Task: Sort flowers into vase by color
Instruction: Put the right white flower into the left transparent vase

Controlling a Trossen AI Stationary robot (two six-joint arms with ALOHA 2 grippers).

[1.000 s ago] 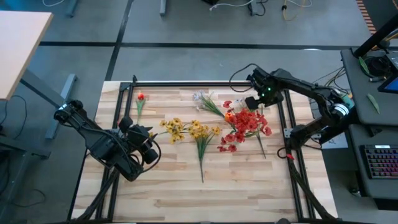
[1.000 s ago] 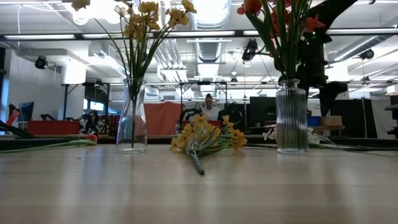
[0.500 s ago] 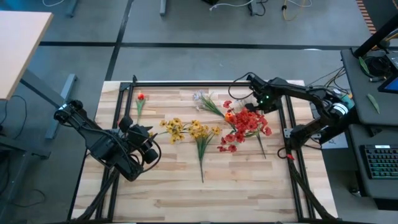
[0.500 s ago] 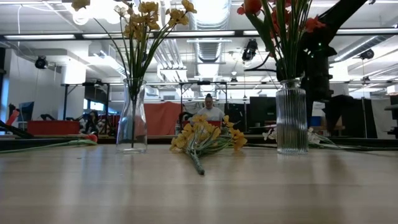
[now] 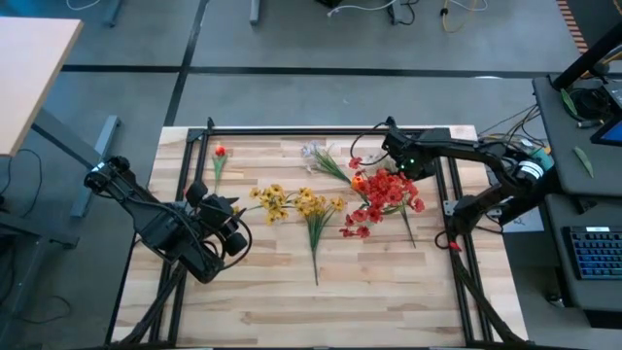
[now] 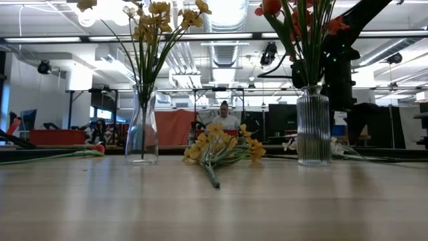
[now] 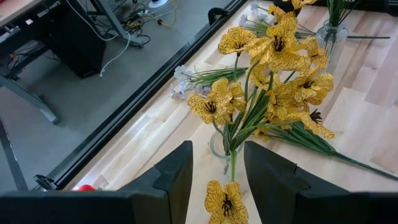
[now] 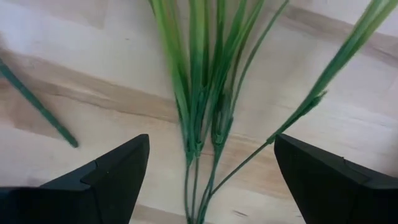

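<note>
Yellow flowers (image 5: 277,201) stand in a clear vase (image 6: 142,134). Red flowers (image 5: 386,190) stand in a ribbed glass vase (image 6: 313,127). A yellow spray (image 5: 313,209) lies flat on the table between the vases. A white spray (image 5: 316,154) and a single red stem (image 5: 220,152) lie near the far edge. My right gripper (image 5: 390,156) is open just beyond the red flowers. Green stalks (image 8: 199,93) show between its fingers, untouched; I cannot tell whose stalks they are. My left gripper (image 5: 238,222) waits mostly closed, left of the yellow vase (image 7: 224,148).
A black frame rail (image 5: 321,130) borders the far edge of the wooden table, and another (image 5: 455,194) runs along its right side. The near half of the table (image 5: 321,301) is bare wood. A loose green stalk end (image 8: 37,106) lies beside my right gripper.
My right arm has lowered and flattened out. Its gripper has moved down and slightly toward the table's left, ending close behind the red flowers. The flowers and vases have not moved.
</note>
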